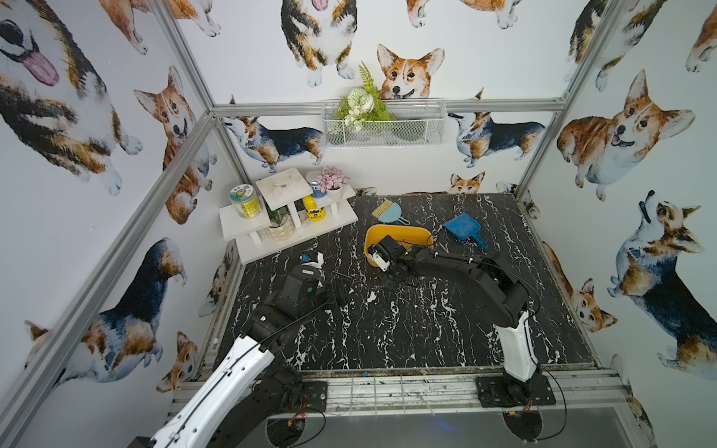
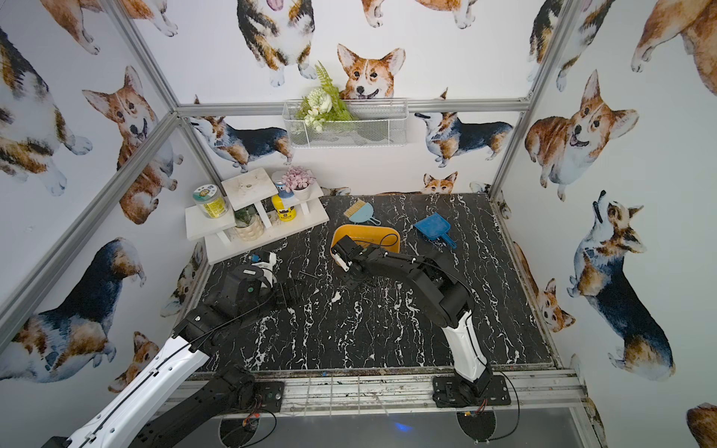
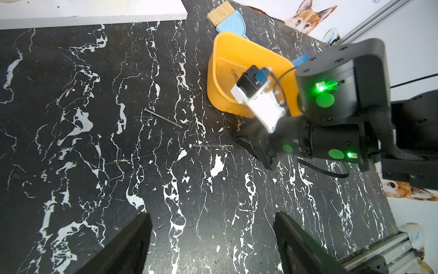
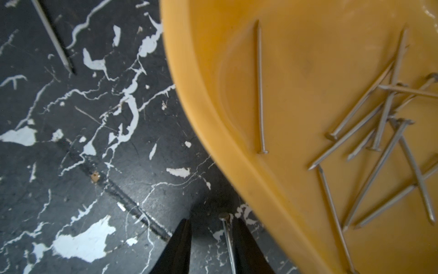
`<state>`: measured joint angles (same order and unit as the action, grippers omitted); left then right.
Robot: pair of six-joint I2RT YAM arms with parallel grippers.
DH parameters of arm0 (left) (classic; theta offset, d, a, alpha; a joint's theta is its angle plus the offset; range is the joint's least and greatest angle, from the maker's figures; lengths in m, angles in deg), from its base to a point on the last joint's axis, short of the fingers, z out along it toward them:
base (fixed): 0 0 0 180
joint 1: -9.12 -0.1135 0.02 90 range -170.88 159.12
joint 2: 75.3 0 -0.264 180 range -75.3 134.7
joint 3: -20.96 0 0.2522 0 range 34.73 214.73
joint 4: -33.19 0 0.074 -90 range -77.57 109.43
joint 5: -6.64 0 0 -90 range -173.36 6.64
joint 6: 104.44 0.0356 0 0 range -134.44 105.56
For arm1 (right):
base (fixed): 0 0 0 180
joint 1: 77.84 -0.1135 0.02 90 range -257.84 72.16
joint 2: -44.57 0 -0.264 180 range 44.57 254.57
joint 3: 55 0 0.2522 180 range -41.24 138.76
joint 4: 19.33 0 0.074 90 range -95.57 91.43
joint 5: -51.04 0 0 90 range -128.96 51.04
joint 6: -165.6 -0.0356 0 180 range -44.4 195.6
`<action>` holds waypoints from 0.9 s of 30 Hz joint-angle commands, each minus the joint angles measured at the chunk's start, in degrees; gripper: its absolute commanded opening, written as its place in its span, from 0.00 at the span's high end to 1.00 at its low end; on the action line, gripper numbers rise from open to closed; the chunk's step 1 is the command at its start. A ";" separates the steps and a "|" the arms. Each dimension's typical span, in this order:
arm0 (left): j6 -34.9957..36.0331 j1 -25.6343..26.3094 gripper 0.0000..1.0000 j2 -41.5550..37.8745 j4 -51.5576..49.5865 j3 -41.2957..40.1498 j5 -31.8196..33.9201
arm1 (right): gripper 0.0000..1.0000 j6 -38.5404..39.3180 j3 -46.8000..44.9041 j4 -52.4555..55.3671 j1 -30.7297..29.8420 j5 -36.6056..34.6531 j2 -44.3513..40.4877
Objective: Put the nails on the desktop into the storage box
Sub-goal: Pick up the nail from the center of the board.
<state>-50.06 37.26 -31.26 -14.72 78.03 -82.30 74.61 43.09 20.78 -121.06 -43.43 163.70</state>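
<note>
Most nails (image 4: 260, 87) lie in the tub (image 4: 201, 83); two lie outside, one between the right gripper's (image 4: 211, 221) half-open jaws; left gripper (image 3: 212, 214) gapes empty.

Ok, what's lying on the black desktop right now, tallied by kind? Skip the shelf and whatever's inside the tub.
Nails: 2 visible
Tub: 1
Dustpan: 1
Brush: 1
Total: 5

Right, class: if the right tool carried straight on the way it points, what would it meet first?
The right tool would probably meet the desktop first, a nail lying between its jaws; the storage box sits just beside that line. Depth is unclear.
</note>
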 commanded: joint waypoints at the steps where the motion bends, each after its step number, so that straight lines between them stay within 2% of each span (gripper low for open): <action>1: 0.90 -0.19 0.13 0.04 0.71 0.19 -0.36 | 0.67 0.19 0.98 -0.34 -0.11 -0.19 0.84; 6: 1.13 -0.28 0.13 0.06 0.49 0.15 -0.40 | 0.70 -0.02 1.84 0.00 -0.11 0.47 1.47; 22: 1.01 -0.63 0.13 -0.03 0.80 -0.03 -0.69 | 0.96 -2.13 -0.39 -0.42 -0.30 4.27 0.38; 27: 0.94 -0.66 0.13 -0.08 0.93 -0.15 -0.71 | 1.00 -3.20 -0.59 -0.67 -0.68 4.95 -0.38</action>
<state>-49.49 36.72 -31.31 -14.70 78.01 -82.71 72.82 42.76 18.61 -121.50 -39.80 163.81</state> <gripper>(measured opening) 0.874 0.065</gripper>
